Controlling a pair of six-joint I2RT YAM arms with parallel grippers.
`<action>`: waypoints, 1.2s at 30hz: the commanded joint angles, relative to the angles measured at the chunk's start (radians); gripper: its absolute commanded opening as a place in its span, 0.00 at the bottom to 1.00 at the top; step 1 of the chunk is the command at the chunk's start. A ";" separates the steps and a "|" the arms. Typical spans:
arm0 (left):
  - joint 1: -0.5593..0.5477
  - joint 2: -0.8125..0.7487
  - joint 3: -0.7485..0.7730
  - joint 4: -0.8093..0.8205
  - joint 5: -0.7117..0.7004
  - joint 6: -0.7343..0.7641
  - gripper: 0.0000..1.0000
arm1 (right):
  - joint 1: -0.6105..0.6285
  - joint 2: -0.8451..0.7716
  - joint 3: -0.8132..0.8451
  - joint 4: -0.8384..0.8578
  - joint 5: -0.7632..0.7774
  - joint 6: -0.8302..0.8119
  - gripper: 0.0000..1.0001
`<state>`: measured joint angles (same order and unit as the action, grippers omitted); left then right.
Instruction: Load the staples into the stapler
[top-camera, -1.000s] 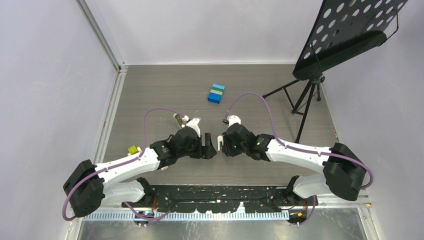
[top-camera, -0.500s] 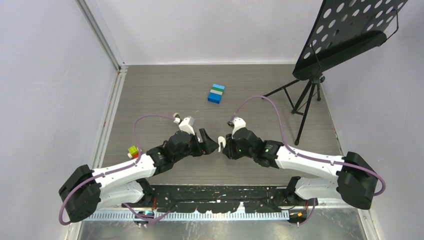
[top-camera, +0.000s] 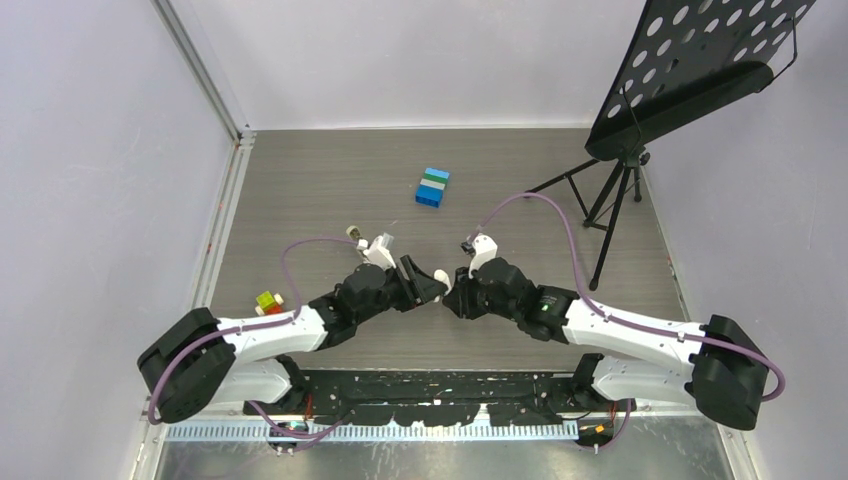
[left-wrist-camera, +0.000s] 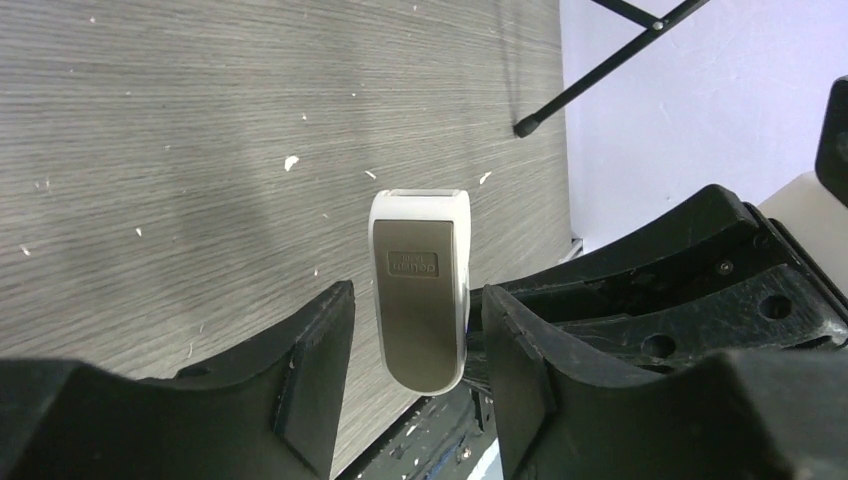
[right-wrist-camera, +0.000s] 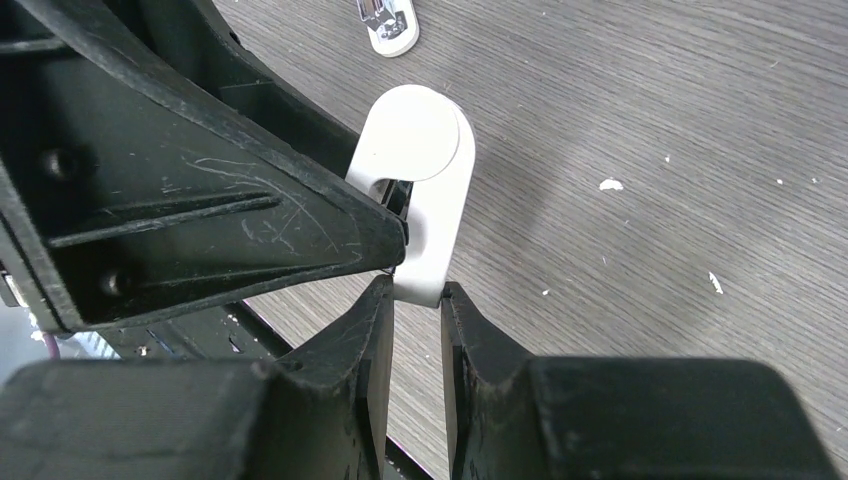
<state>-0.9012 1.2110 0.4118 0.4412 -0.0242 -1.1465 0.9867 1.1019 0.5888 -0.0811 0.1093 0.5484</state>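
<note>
The stapler (right-wrist-camera: 415, 140) hangs above the table, and my right gripper (right-wrist-camera: 416, 292) is shut on its white end. In the left wrist view its olive-beige top (left-wrist-camera: 420, 290) sits between the jaws of my left gripper (left-wrist-camera: 418, 310), which is open with a gap on each side. In the top view both grippers, left (top-camera: 430, 286) and right (top-camera: 449, 291), meet at the stapler (top-camera: 440, 277) near the table's front middle. A small white and silvery piece, the staples (right-wrist-camera: 390, 25), lies on the table behind; it also shows in the top view (top-camera: 384, 241).
A red-yellow toy brick (top-camera: 267, 300) sits at the left by my left arm. Blue bricks (top-camera: 432, 187) lie further back. A music stand (top-camera: 630, 170) stands at the right.
Both grippers have turned and drawn together. My left gripper's open jaws now sit around the stapler that my right gripper holds.
</note>
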 joint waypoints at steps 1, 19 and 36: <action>-0.002 -0.002 -0.017 0.141 0.020 -0.037 0.49 | 0.006 -0.043 -0.012 0.075 0.003 0.012 0.01; -0.002 -0.054 -0.027 0.136 0.054 -0.037 0.42 | 0.006 -0.056 -0.028 0.107 0.015 0.018 0.01; 0.014 -0.178 -0.090 0.139 -0.016 0.000 0.00 | -0.006 -0.089 -0.032 0.102 0.001 0.075 0.44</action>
<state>-0.9001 1.1072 0.3466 0.5045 -0.0151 -1.1664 0.9882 1.0447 0.5476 -0.0242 0.1101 0.5816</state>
